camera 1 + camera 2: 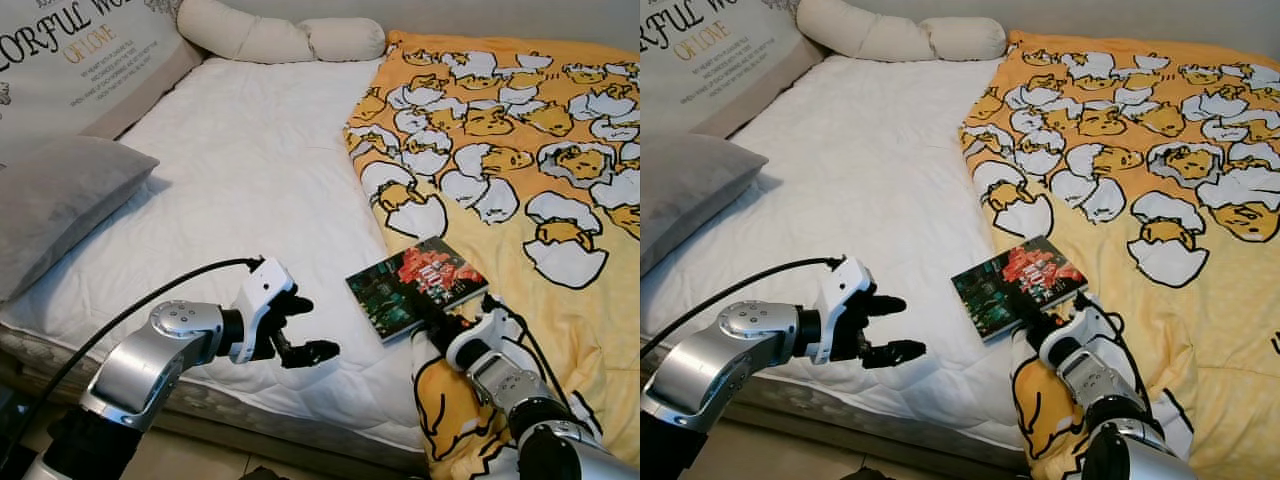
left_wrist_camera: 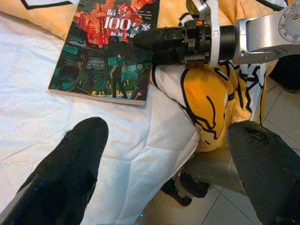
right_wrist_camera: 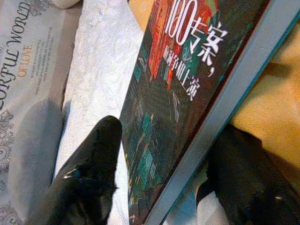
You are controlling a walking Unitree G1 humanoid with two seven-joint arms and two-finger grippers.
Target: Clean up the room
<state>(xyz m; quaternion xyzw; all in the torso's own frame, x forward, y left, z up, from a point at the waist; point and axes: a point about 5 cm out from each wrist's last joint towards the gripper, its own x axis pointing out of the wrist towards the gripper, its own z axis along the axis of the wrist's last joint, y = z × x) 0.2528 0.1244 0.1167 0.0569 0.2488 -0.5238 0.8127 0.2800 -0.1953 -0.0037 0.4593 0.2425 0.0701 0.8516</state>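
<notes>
Head views: a book (image 1: 416,287) lay flat near the bed's (image 1: 250,170) front edge, half on the white sheet, half on the yellow duvet (image 1: 540,150). Its cover was dark teal-green with red-orange art at the top and white lettering. My right gripper (image 1: 440,322) was at the middle of the book's near edge. My left gripper (image 1: 300,330) hovered over the sheet, left of the book, apart from it, fingers spread and empty. A grey pillow (image 1: 60,200) sat far left.

Left wrist: my fingers (image 2: 65,178) were wide apart, nothing between them; the book lay ahead, with my right gripper on its edge.

Right wrist: one finger (image 3: 89,178) lay over the cover, the other under the book's edge, still open around it. "100" showed in white.
</notes>
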